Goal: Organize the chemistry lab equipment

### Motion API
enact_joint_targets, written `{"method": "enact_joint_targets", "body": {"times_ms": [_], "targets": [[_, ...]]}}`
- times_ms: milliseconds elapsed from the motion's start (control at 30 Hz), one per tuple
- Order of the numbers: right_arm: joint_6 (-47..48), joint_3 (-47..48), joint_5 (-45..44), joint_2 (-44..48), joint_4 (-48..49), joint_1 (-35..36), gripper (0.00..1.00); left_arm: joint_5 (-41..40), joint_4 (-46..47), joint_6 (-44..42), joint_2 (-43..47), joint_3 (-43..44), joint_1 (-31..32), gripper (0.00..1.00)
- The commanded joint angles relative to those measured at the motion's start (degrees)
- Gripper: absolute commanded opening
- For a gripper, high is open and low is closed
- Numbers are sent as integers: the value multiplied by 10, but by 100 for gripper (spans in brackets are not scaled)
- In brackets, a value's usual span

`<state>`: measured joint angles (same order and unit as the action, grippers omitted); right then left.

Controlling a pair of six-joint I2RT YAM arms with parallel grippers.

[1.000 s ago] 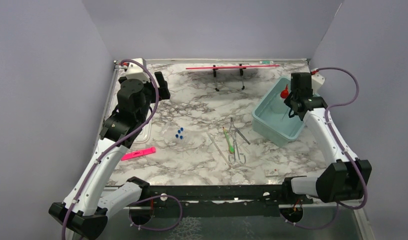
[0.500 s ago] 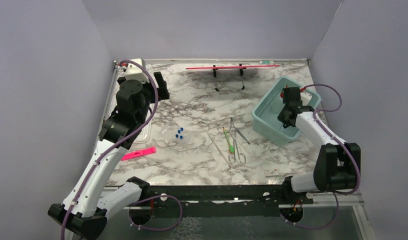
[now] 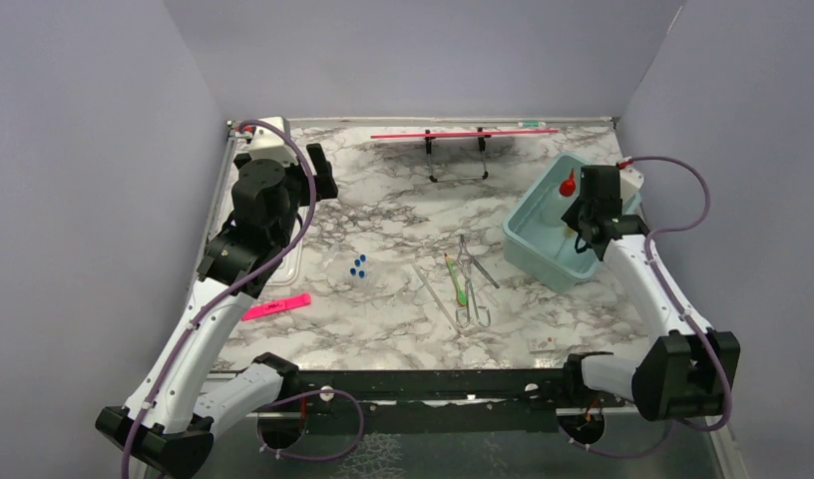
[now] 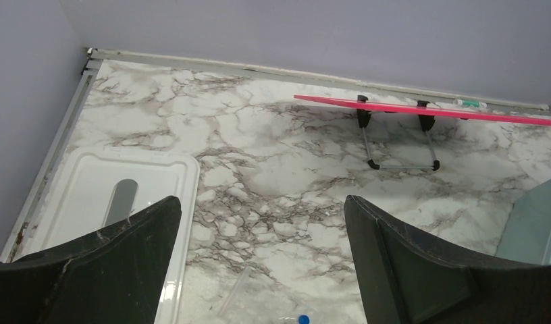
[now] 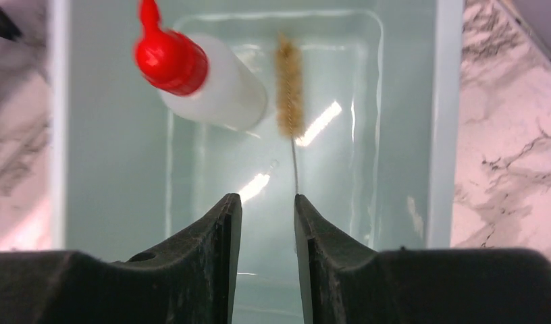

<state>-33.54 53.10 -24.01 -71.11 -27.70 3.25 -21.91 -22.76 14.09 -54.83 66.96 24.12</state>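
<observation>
R gripper (image 5: 267,202) hangs over teal bin (image 5: 447,121), jaws part open, nothing held. The bristly tan brush (image 5: 289,88) lies inside bin beside squeeze bottle (image 5: 212,91), wire end at one jaw tip: I'd open wider, then lift straight. L gripper (image 4: 263,209) wide open, empty.

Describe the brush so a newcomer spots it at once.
Find the pale teal tub on the table, right side. Two things lie inside: the brush is the thin wire stem with a tan bristly head, unlike the fat clear squeeze bottle with a red nozzle beside it.
</observation>
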Motion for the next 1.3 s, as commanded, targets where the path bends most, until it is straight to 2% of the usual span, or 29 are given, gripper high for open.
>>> {"method": "enact_joint_targets", "body": {"times_ms": [0,267,433,533,700,933,1100,1267], "targets": [[24,40,-10,46,-16,-3,39,-5,16,-3,0,8,1,94],[91,97,133,111,-15,-3,42,0,16,-3,-1,9,3,94],[80,89,202,133,-3,13,45,3,16,0,-2,7,3,94],[71,81,180,134,5,77,46,8,16,4,-2,5,3,94],[70,98,57,94,2,248,46,13,16,7,-3,4,4,94],[113,75,58,-22,64,422,47,23,14,13,5,-7,4,93],[97,66,93,-133,74,487,47,21,12,18,9,-12,4,93],[75,60,103,-206,71,517,47,11,12,14,13,-13,3,94]]}}
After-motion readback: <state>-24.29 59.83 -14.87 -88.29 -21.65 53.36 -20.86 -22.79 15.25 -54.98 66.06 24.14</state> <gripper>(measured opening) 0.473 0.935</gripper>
